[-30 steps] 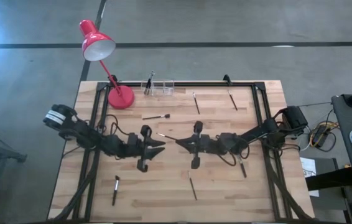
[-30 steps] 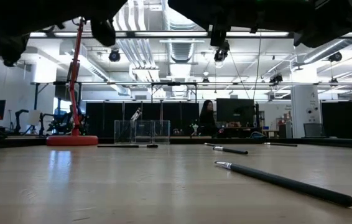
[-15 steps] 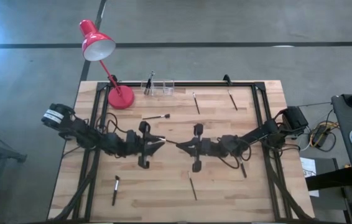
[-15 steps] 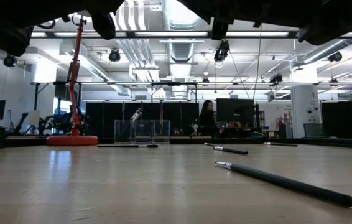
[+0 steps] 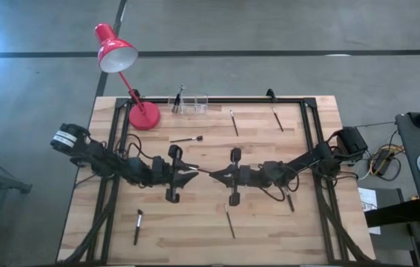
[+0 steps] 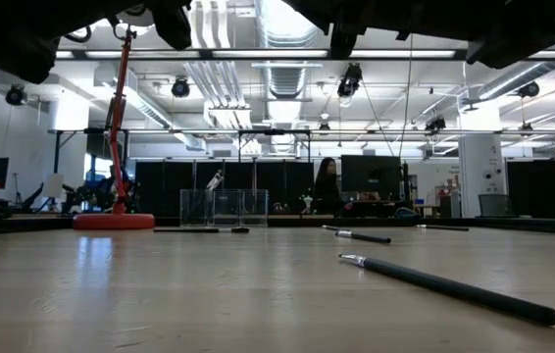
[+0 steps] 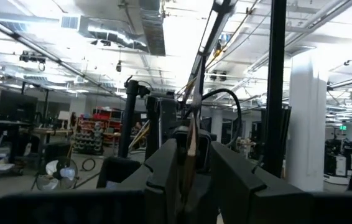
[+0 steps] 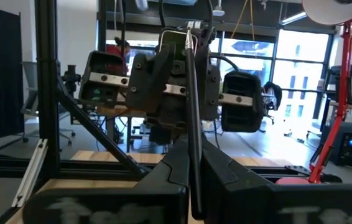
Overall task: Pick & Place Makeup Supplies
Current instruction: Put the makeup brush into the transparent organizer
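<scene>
One thin makeup brush (image 5: 201, 171) hangs in the air over the table's middle, between my two grippers, which meet tip to tip. My left gripper (image 5: 192, 173) comes from the left and my right gripper (image 5: 211, 175) from the right, and only the right one is shut on it. In the right wrist view the brush (image 8: 191, 118) is a dark stem with a silvery end (image 8: 188, 36). Several other brushes lie flat on the wood (image 5: 186, 139) (image 5: 234, 122) (image 5: 277, 119) (image 5: 139, 226) (image 5: 229, 224). Another brush (image 5: 178, 96) stands in a clear holder (image 5: 191, 104). My left gripper, part open, has the brush's left end (image 7: 191, 134) between its two fingers (image 7: 163, 168). It comes in level from the table's left, with the stem lying along the fingers. The brush is lifted clear of the table. My right gripper pinches the brush's right end (image 8: 192, 155) between its two fingers (image 8: 170, 165). It comes in level from the table's right, and the stem runs forward out of the fingers toward the left gripper. Nothing of the brush touches the wood.
A red desk lamp stands on its base (image 5: 144, 116) at the far left, and its shade (image 5: 116, 53) reaches beyond the table. The clear holder sits at the far edge. A dark frame (image 5: 308, 111) borders the wooden top. In the low view a brush (image 6: 449, 287) lies near the camera.
My left gripper has risen slightly, to the free end of the brush, and its fingers are still part open around it. My right gripper has stayed about where it was and still holds the brush.
</scene>
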